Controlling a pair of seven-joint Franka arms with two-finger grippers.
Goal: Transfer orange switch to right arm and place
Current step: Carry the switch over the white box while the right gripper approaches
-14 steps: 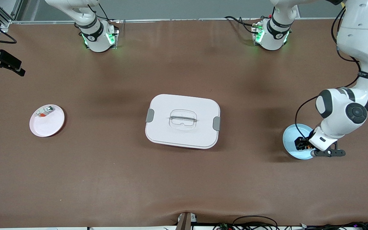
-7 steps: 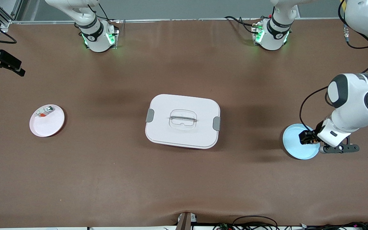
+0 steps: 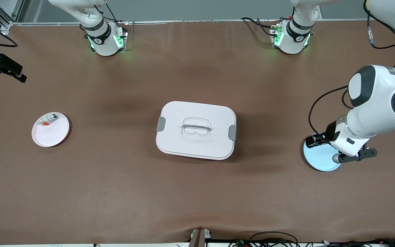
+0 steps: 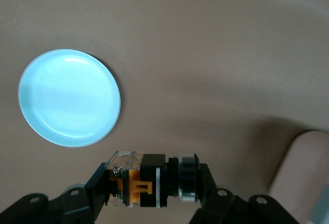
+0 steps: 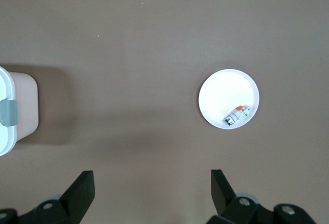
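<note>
Although the right gripper point(image 5: 149, 193) hangs high near its own end of the table with its jaws spread wide and nothing between them, its wrist view looks down on the white plate point(image 3: 50, 129), where the small whitish-silver part with a red-orange tab point(image 3: 47, 120) lies near the rim; that arm waits. Midway along the table sits the lidded white container point(image 3: 196, 130), untouched. Toward the left arm's end, the change is plain: a second ago the left gripper point(image 4: 154, 183) was down in the light blue plate point(image 3: 322, 158), and it has since risen, carrying the orange switch point(image 4: 151, 180) clamped crosswise between its fingers (black body, orange tab, silvery ring all showing in the wrist view). The blue plate now lies bare, and the switch is in the air over its rim. So the pick looks done; what remains, I judge, is to carry the switch toward the middle and hand it to the right gripper.
</note>
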